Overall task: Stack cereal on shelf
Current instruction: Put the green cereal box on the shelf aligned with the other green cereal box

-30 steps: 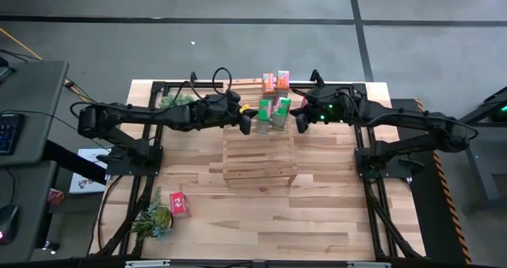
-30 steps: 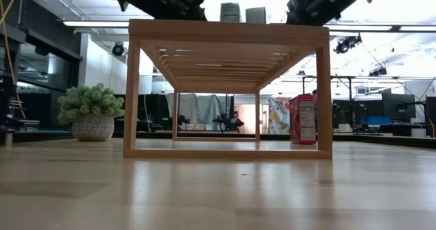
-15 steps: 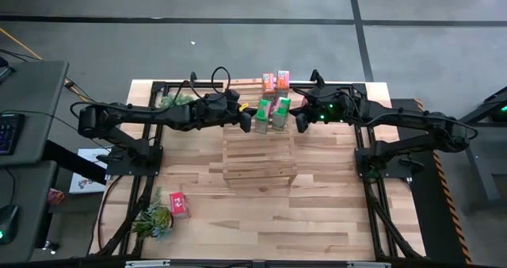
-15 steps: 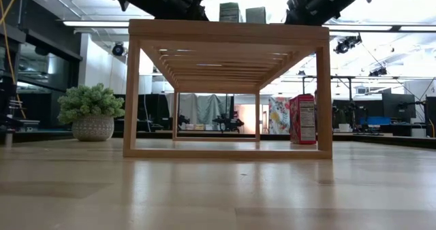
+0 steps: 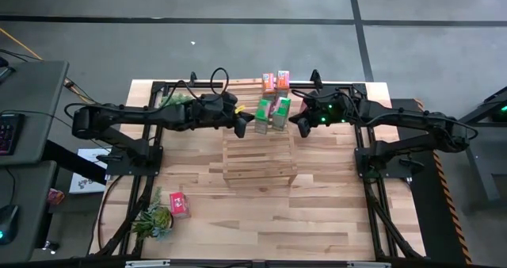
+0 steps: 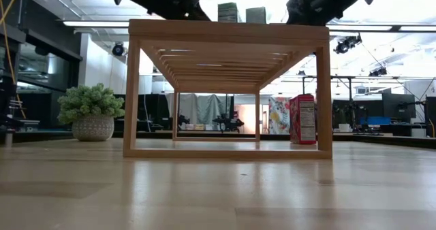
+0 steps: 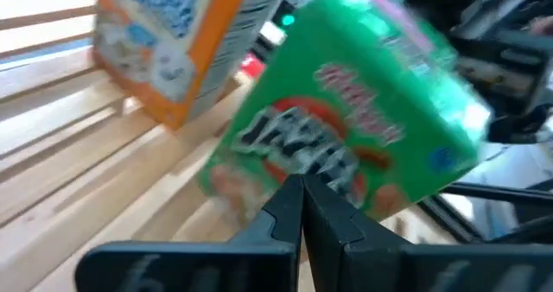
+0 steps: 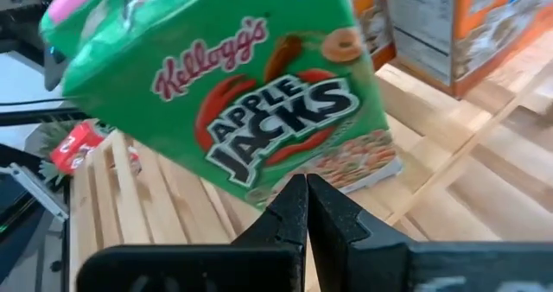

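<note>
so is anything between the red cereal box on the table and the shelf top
Nothing visible on the table lies between them. The red cereal box stands near the potted plant, apart from the shelf. The front of the shelf top is bare; the green boxes stand on its back part.

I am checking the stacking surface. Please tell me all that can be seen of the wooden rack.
The wooden rack is a light-wood rectangular frame whose top is many parallel slats, carried on corner posts with an open space beneath, as the low view shows. It stands upright on the plywood table, near the middle. Two green cereal boxes and orange ones stand on its far end. A red box stands on the table beside it.
</note>
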`<action>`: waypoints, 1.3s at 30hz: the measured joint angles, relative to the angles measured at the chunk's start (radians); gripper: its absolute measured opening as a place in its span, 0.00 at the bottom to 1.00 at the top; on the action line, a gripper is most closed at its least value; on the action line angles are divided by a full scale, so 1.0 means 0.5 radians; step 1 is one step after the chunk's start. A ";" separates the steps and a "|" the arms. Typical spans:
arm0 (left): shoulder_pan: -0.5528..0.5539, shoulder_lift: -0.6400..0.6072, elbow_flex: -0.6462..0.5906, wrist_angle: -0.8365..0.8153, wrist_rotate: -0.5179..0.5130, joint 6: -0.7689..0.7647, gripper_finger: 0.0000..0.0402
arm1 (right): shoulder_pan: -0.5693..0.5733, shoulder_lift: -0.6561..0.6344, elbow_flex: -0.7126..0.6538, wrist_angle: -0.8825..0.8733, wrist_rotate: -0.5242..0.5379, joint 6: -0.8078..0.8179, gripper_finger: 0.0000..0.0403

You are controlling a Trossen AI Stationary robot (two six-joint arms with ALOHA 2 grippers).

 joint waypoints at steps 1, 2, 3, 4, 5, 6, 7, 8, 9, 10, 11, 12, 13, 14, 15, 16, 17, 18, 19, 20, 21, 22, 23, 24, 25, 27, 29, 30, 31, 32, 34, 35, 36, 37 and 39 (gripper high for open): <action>0.000 0.016 0.001 0.036 0.017 -0.015 0.00 | 0.000 0.000 0.000 0.000 -0.008 0.000 0.00; -0.002 0.029 0.002 0.045 0.034 -0.033 0.00 | 0.000 0.000 0.000 0.000 -0.018 0.000 0.00; -0.009 0.039 0.000 0.045 0.043 -0.046 0.00 | 0.001 0.000 0.000 0.000 -0.023 0.000 0.00; -0.016 0.051 -0.001 0.061 0.046 -0.062 0.00 | 0.001 0.000 0.000 0.005 -0.028 0.000 0.00; -0.024 0.058 -0.001 0.076 0.046 -0.081 0.00 | 0.001 0.000 0.000 0.008 -0.028 0.000 0.00; -0.029 0.062 -0.001 0.078 0.047 -0.099 0.00 | 0.001 0.000 0.000 0.008 -0.029 0.000 0.00; -0.033 0.064 -0.001 0.077 0.046 -0.116 0.00 | 0.001 0.000 0.000 0.014 -0.033 0.000 0.00; -0.038 0.065 -0.001 0.070 0.036 -0.127 0.00 | 0.001 0.000 0.000 0.016 -0.037 0.000 0.00; -0.042 0.065 -0.001 0.069 0.018 -0.131 0.00 | 0.001 0.000 0.000 0.018 -0.040 0.000 0.00; -0.047 0.065 -0.001 0.072 -0.005 -0.132 0.00 | 0.001 0.000 0.000 0.028 -0.046 0.000 0.00; -0.051 0.065 -0.001 0.074 -0.035 -0.132 0.00 | 0.001 0.000 0.000 0.048 -0.057 0.000 0.00; -0.051 0.065 -0.001 0.074 -0.061 -0.133 0.00 | 0.000 0.000 0.000 0.071 -0.080 0.001 0.00; -0.051 0.065 -0.001 0.073 -0.087 -0.135 0.00 | 0.001 0.000 0.000 0.100 -0.109 0.001 0.00; -0.050 0.065 -0.001 0.076 -0.111 -0.137 0.00 | 0.001 0.000 0.000 0.129 -0.136 0.000 0.00; -0.050 0.065 -0.001 0.081 -0.132 -0.137 0.00 | 0.001 0.000 0.000 0.154 -0.156 0.000 0.00; -0.050 0.065 -0.001 0.084 -0.148 -0.137 0.00 | 0.001 0.000 0.000 0.171 -0.163 0.000 0.00; -0.050 0.065 -0.001 0.082 -0.165 -0.137 0.00 | 0.001 0.000 0.000 0.178 -0.169 0.000 0.00; -0.050 0.065 -0.001 0.082 -0.183 -0.137 0.00 | 0.001 0.000 0.000 0.177 -0.179 0.000 0.00; -0.050 0.065 -0.001 0.083 -0.202 -0.136 0.00 | 0.001 0.000 0.000 0.178 -0.190 0.001 0.00; -0.050 0.065 -0.001 0.083 -0.224 -0.136 0.00 | 0.000 0.000 0.000 0.180 -0.205 0.000 0.00; -0.050 0.065 -0.001 0.084 -0.250 -0.136 0.00 | 0.000 0.000 0.000 0.180 -0.215 0.000 0.00; -0.050 0.065 -0.001 0.086 -0.272 -0.136 0.00 | 0.001 0.000 0.000 0.178 -0.227 0.000 0.00; -0.050 0.065 -0.001 0.092 -0.291 -0.135 0.00 | 0.000 0.000 0.000 0.178 -0.246 -0.001 0.00; -0.050 0.065 -0.001 0.103 -0.302 -0.134 0.00 | 0.000 0.000 0.000 0.177 -0.261 -0.009 0.00; -0.048 0.065 -0.001 0.116 -0.306 -0.134 0.00 | 0.001 -0.001 0.000 0.173 -0.267 -0.011 0.00; -0.043 0.066 -0.001 0.135 -0.308 -0.127 0.00 | -0.004 -0.014 0.000 0.122 -0.267 -0.011 0.00; -0.043 0.067 -0.001 0.130 -0.307 -0.102 0.00 | -0.027 -0.024 0.003 0.045 -0.245 -0.006 0.00; -0.043 0.067 0.000 0.127 -0.308 -0.097 0.00 | -0.043 -0.031 0.003 0.004 -0.211 0.003 0.00; -0.043 0.067 -0.001 0.127 -0.307 -0.083 0.00 | -0.057 -0.032 0.003 -0.001 -0.169 0.034 0.00; -0.044 0.067 0.000 0.127 -0.301 -0.072 0.00 | -0.070 -0.033 0.003 0.000 -0.123 0.055 0.00; -0.047 0.067 -0.001 0.126 -0.293 -0.033 0.00 | -0.095 -0.033 0.003 0.009 -0.057 0.091 0.00; -0.047 0.067 0.000 0.120 -0.293 -0.013 0.00 | -0.102 -0.033 0.003 0.029 -0.022 0.101 0.00; -0.047 0.067 -0.002 0.115 -0.292 0.001 0.00 | -0.108 -0.033 0.003 0.054 0.005 0.111 0.00; -0.047 0.068 -0.006 0.122 -0.291 0.007 0.00 | -0.109 -0.033 0.003 0.082 0.018 0.122 0.00; -0.039 0.068 -0.008 0.123 -0.295 0.020 0.00 | -0.109 -0.031 0.003 0.127 0.019 0.125 0.00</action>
